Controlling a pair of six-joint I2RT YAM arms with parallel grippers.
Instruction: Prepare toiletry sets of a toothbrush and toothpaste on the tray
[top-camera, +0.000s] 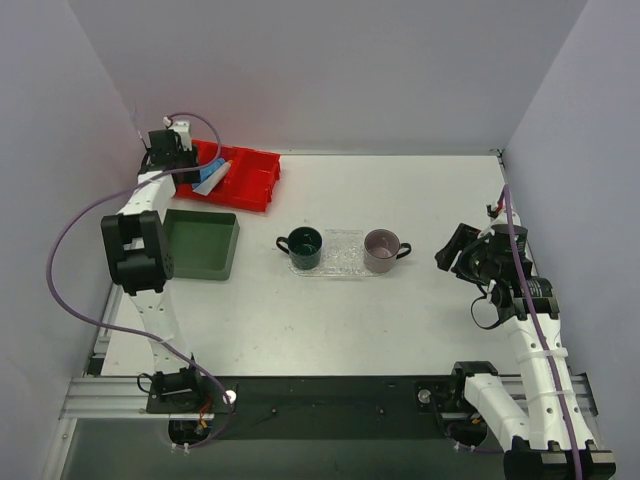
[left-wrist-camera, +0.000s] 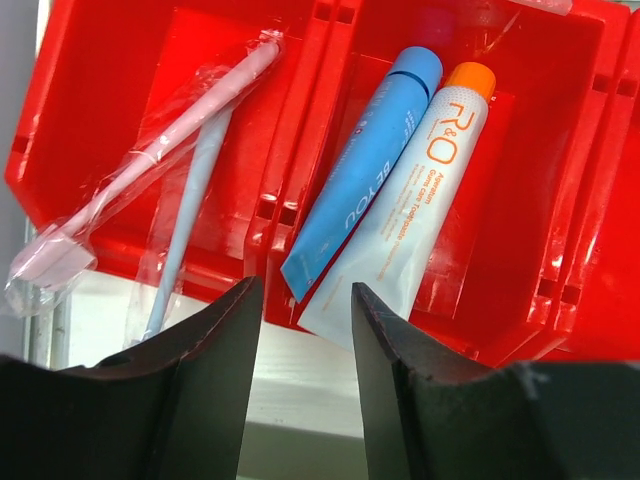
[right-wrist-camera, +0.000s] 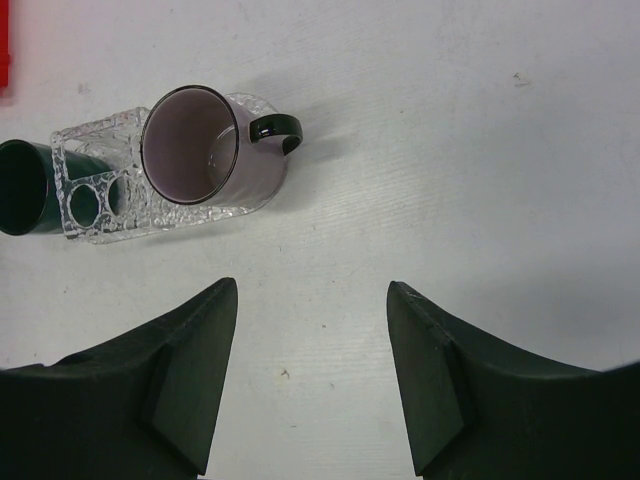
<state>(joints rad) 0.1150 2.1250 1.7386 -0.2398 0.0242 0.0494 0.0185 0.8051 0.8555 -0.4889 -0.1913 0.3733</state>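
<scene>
Left wrist only: wrapped toothbrushes (left-wrist-camera: 170, 143) in red bin (left-wrist-camera: 570, 200), compartment beside toothpaste (left-wrist-camera: 365, 165)

We see a white table (top-camera: 400, 320) bearing three items: a red three-compartment bin (top-camera: 255, 185) at its far left corner, a dark green square tray (top-camera: 200, 245) just nearer than it, and a clear textured tray (top-camera: 343, 250) at centre.
</scene>
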